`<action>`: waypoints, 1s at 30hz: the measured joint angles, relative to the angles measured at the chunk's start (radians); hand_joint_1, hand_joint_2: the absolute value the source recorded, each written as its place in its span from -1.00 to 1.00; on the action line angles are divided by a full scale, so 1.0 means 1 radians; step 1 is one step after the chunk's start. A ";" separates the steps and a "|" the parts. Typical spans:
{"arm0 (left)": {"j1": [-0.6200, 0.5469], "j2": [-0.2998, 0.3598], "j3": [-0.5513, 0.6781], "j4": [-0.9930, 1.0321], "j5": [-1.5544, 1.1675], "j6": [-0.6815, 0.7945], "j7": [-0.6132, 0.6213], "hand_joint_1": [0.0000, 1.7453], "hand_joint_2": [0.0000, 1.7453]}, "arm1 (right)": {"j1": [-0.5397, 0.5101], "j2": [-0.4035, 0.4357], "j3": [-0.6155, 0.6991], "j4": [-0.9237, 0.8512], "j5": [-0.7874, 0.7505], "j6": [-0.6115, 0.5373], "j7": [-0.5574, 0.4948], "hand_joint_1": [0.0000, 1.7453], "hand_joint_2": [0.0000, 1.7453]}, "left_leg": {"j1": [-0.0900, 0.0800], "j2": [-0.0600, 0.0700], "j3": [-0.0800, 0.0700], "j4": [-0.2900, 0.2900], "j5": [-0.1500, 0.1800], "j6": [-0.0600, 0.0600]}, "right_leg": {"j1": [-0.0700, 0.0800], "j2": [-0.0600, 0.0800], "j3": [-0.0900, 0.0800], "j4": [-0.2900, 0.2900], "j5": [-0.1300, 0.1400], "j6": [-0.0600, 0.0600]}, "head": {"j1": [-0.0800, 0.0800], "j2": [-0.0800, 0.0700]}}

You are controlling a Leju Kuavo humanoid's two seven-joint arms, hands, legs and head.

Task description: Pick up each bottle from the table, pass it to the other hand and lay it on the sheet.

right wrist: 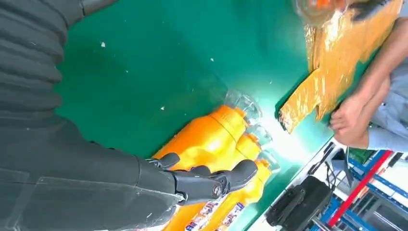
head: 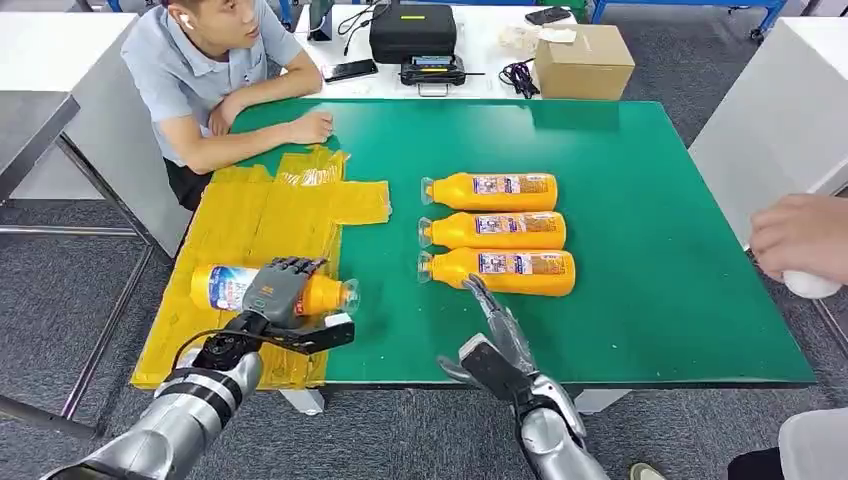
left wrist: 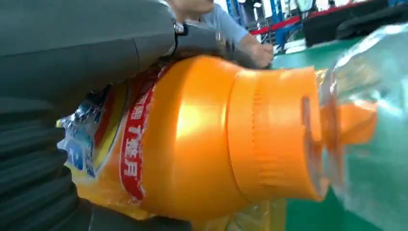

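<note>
Head view: our left hand point(head: 283, 290) grasps a bottle point(head: 232, 288) over the yellow sheet point(head: 262, 215) — a skewed release could roll it. Right wrist view: our right hand point(right wrist: 202, 182), fingers released, hovers beside three bottles point(right wrist: 219, 139).

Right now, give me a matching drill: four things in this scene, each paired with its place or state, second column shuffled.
Things
1. left hand
2. right hand
3. yellow sheet
4. cardboard box

Places or states
A. on the white table beyond the green one
B. open, by the nearest of three bottles lying in a row
C. spread over the green table's left side
D. grips a bottle lying over the sheet

Pairs: 1-D, 2-B, 3-C, 4-A
</note>
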 measured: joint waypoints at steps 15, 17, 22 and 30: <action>-0.065 -0.013 -0.010 0.036 0.100 -0.313 0.038 -1.00 1.00 | -0.005 0.006 -0.008 0.022 0.000 0.008 -0.005 -1.00 1.00 | 0.000 0.000 0.007 0.000 0.000 0.000 | 0.000 0.000 0.007 0.000 0.000 0.000 | 0.000 0.000; -0.067 -0.014 -0.010 0.037 0.108 -0.328 0.041 -1.00 1.00 | -0.006 0.007 -0.012 0.024 0.001 0.008 -0.005 -1.00 1.00 | 0.000 0.000 0.008 0.000 0.000 0.000 | 0.000 0.000 0.008 0.000 0.000 0.000 | 0.000 0.000; -0.066 -0.014 -0.021 0.037 0.112 -0.326 0.047 -1.00 1.00 | -0.007 0.008 -0.013 0.031 0.006 0.008 -0.005 -1.00 1.00 | 0.000 0.000 0.009 0.000 0.000 0.000 | 0.000 0.000 0.009 0.000 0.000 0.000 | 0.000 0.000; -0.040 -0.021 -0.055 0.029 0.092 -0.178 0.063 -1.00 1.00 | -0.004 0.008 -0.014 0.035 0.017 0.000 -0.005 -1.00 1.00 | 0.000 -0.001 0.009 0.000 0.000 0.000 | 0.000 0.000 0.009 0.000 0.000 0.000 | 0.000 0.000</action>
